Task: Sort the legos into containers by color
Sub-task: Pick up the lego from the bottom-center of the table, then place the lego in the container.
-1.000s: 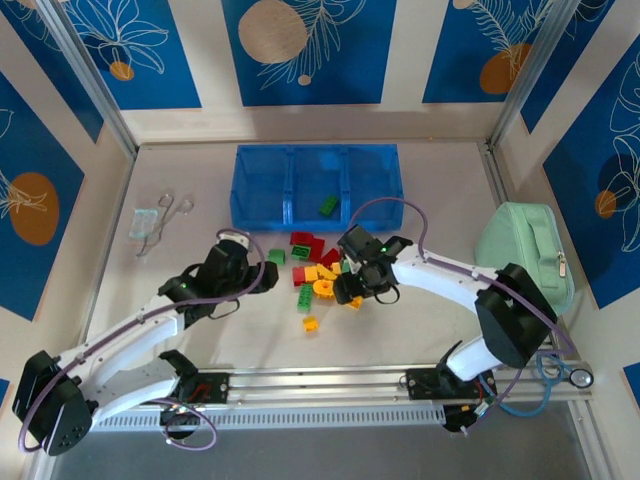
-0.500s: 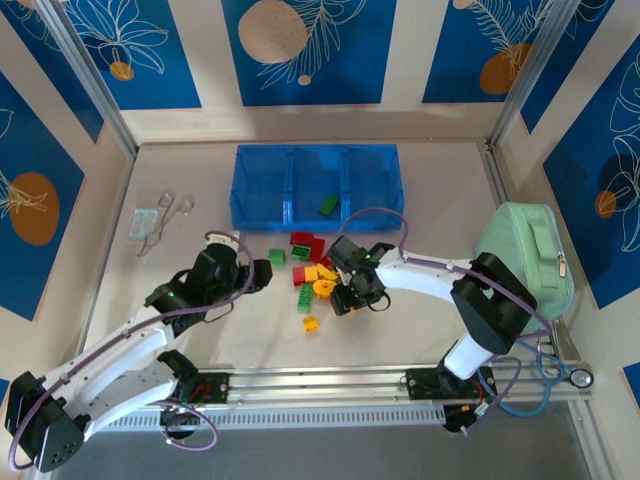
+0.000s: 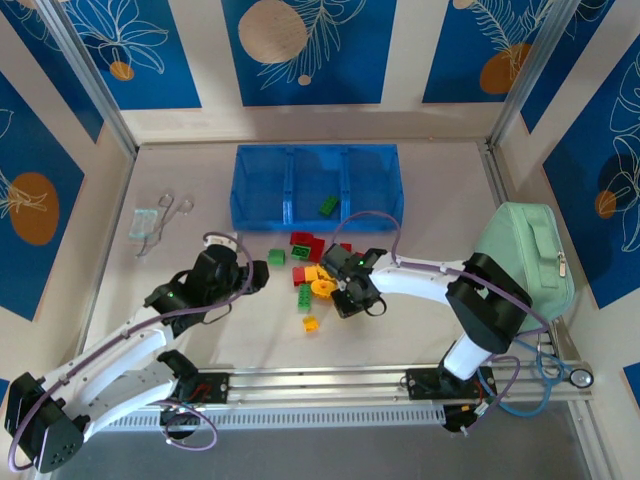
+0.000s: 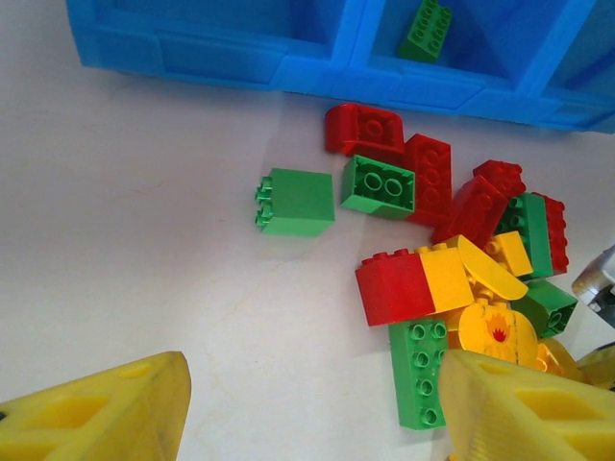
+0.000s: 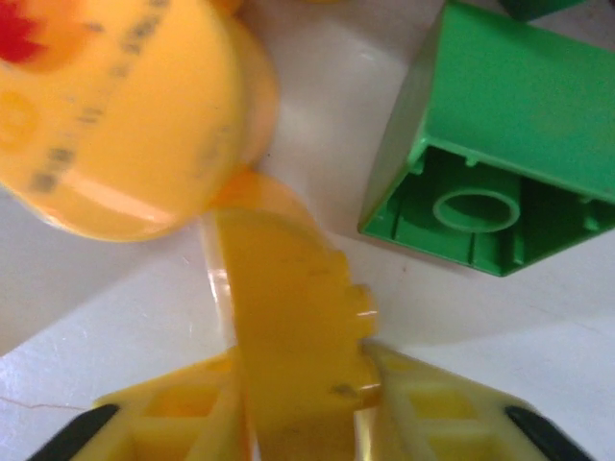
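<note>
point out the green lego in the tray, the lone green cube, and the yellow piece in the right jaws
green lego in the tray (image 4: 425, 29), left wrist view, studded top
lone green cube (image 4: 300, 202), left wrist view, smooth upward face
yellow piece (image 5: 293, 317), right wrist view, flat middle face

Legos: moulded plastic, smooth and glossy, with soft highlights on studs and edges; the thin yellow-orange piece looks slightly translucent and carries small dark scuffs. Tray: translucent blue plastic with shiny walls. Table: matt off-white surface, smooth, with faint hairline marks. Fingers of the left gripper: matt yellow plastic, moulded with open cells. Arm shells: smooth white plastic, semi-gloss. Pouch: mint-green, cloth-like, matt. Rail: bare pale metal.
</note>
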